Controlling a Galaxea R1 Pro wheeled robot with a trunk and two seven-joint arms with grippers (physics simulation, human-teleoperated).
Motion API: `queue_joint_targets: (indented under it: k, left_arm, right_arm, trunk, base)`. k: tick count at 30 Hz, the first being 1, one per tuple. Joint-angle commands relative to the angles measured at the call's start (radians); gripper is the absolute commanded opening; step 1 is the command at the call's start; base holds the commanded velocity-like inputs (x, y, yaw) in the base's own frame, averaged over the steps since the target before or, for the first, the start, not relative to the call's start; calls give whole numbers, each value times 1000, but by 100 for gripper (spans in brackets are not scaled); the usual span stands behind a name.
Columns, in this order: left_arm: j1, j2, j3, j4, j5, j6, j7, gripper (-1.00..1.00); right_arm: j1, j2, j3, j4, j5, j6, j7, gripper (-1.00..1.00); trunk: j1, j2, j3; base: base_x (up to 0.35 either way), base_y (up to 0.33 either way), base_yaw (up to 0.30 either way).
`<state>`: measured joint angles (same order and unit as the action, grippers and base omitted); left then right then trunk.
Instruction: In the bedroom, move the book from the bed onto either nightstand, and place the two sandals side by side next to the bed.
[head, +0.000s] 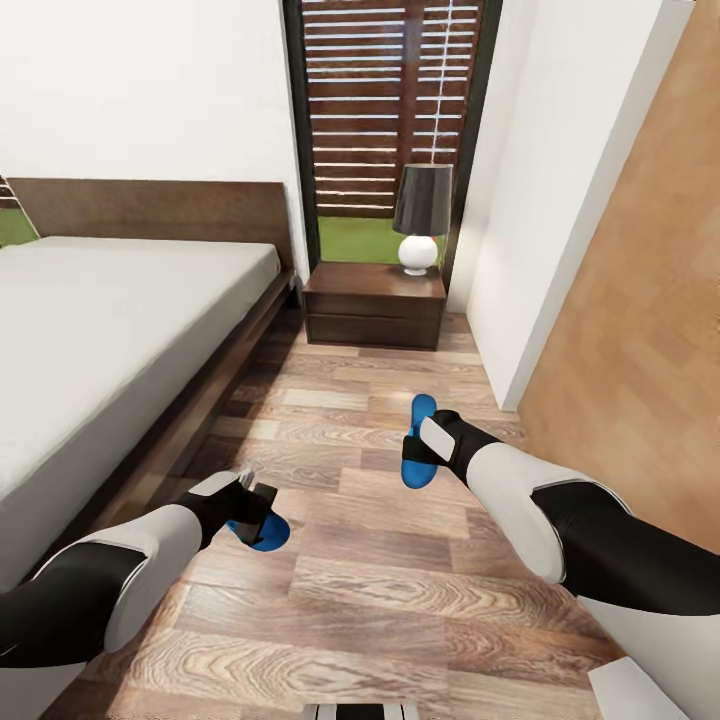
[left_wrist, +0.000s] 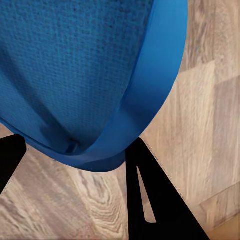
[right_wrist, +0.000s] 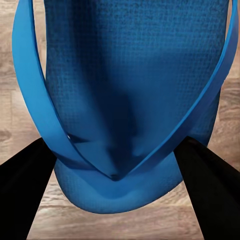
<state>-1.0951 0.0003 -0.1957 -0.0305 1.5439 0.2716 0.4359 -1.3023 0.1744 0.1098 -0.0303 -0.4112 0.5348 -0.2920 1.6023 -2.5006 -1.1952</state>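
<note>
Bedroom floor (head: 400, 560): each claw pinches one sandal aloft (left claw (head: 252, 508) nearer bed (head: 120, 330)); right sandal (head: 416, 440) lengthwise along bed's edge

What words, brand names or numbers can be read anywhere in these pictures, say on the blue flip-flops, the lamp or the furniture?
None: no readable text stands on anything here.
Sandal in the left gripper: plain blue textured sole and strap, no brand.
Sandal in the right gripper: likewise plain blue, no marking.
Lamp: dark shade and white base, unmarked.
Nightstand, bed: bare surfaces, no labels.
</note>
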Motion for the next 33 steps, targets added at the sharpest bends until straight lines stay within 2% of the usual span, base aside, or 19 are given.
queue_joint_targets:
  k: [1,21,33]
  left_arm:
    - [0,0,-8,-2,5,3,4,-100]
    - [0,0,-9,-2,2,4,4,-100]
    - [0,0,-8,-2,1,4,4,-100]
  right_arm:
    - [0,0,8,-2,-11,5,-6,-100]
    - [0,0,8,-2,-11,5,-6,-100]
    - [0,0,7,-2,-11,5,-6,-100]
  trunk:
    - [0,0,-1]
    - [0,0,-1]
    - [0,0,-1]
  base:
    - [-168,0,4]
    - [-27,5,1]
    - [0,39,152]
